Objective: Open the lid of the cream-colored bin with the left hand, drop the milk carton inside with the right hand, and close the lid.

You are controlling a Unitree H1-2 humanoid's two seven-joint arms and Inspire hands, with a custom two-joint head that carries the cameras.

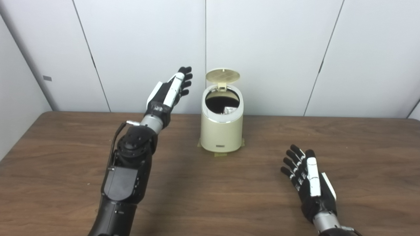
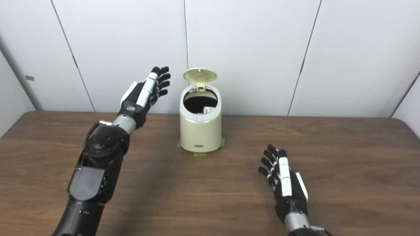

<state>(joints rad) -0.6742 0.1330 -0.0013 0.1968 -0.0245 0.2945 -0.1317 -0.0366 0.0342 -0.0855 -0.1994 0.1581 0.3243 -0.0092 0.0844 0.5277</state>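
Carton-drop step apparently done; lid closing left. Lid (image 1: pixel 222 75) upright, just right of left hand (image 1: pixel 173 88), raised, fingers spread, grasping nothing. Carton (image 1: pixel 228 110) pale inside bin (image 1: pixel 222 132). Right hand (image 1: pixel 310 178) low, nearer, released, empty. Next: reach right, tip lid down.

White panelled wall (image 1: pixel 262 49), wooden table (image 1: pixel 229 196)
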